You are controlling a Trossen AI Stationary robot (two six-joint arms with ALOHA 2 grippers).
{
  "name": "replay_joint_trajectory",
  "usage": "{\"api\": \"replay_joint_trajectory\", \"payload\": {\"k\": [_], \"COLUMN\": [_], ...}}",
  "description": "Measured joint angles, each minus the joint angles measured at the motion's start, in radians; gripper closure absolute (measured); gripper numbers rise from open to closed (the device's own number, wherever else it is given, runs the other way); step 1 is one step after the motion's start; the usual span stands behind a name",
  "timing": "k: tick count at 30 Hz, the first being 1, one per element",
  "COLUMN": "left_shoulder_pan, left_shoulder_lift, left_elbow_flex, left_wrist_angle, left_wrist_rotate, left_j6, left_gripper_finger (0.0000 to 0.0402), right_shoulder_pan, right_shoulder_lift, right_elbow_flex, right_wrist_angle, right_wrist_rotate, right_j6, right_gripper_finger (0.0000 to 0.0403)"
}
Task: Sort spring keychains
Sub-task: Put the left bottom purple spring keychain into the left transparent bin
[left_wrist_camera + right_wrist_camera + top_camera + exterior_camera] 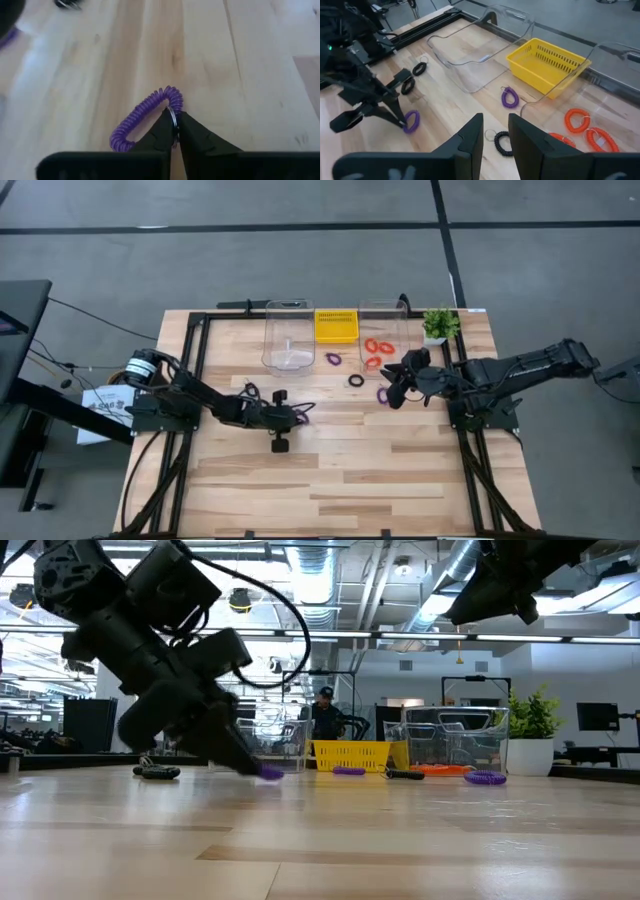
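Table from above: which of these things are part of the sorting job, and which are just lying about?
Part of the job: purple keychain pinched by the left gripper; another purple one; black keychain; orange keychains; probably the clear bins and yellow basket.
Just there: potted plant; the right gripper, waiting open over the table's right side.

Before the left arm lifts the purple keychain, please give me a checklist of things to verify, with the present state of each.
1. Left gripper shut on the purple keychain: ok, pinched at one end.
2. Keychain off the table: not ok, it lies flat.
3. Left clear bin empty: ok.
4. Orange keychains already in the right bin: ok.
5. Right gripper clear of the left arm: ok, apart and holding nothing.
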Motion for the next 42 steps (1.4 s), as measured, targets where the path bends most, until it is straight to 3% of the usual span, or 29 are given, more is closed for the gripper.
{"api": "replay_joint_trajectory", "payload": {"k": [17,24,36,42], "left_shoulder_pan": [0.004,0.017,0.232,0.408], "left_shoulder_lift": [-0.221,-0.39,-0.654,-0.64], "left_elbow_flex": [0.002,0.003,0.004,0.004], "left_wrist_angle": [-0.077,-0.074,-0.031,-0.044], "left_wrist_rotate": [-0.201,-0.323,-0.316,-0.101], "left_j6": [0.149,0.169,0.003,-0.156], "left_gripper_finger": [0.0381,0.0379,0.0369,0.0359], "right_shoulder_pan": [0.035,0.035,0.035,0.035], "right_shoulder_lift": [0.0,0.0,0.076,0.178], "right_elbow_flex": [0.0,0.0,0.0,0.0], "right_wrist_angle": [0.0,0.0,0.0,0.002], "right_wrist_rotate": [0.001,0.002,0.003,0.002], "right_j6": [0.017,0.016,0.016,0.043], "right_gripper_finger": [0.0321,0.0321,0.0321,0.0321]}}
